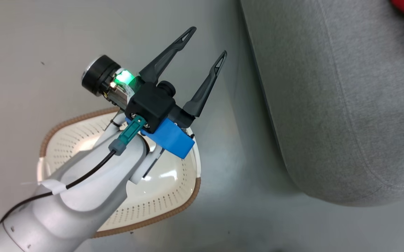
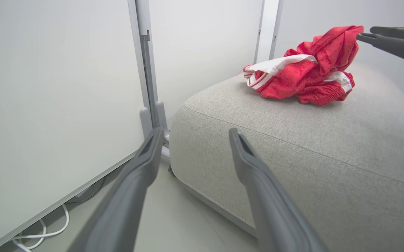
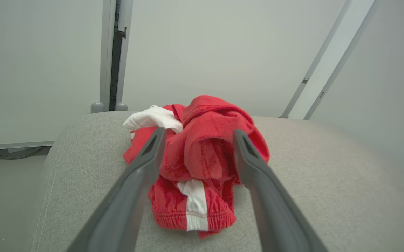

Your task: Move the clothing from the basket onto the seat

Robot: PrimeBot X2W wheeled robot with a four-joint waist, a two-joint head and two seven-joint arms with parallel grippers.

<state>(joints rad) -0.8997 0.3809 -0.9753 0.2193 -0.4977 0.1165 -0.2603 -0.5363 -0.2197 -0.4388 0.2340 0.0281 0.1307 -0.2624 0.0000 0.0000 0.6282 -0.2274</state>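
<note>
Left pincer (image 1: 207,42) gapes wide over grey floor (image 1: 223,210); right pincer (image 3: 199,132) wide, close to clothing (image 3: 205,154) on grey seat (image 3: 328,168).

No legible text, label or number anywhere (not even on the crumpled red clothing (image 3: 205,154))

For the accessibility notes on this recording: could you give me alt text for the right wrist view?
A crumpled heap of red clothing with white trim lies on the grey seat, seen between the spread fingers of the open right gripper. Pale wall panels stand behind.
</note>
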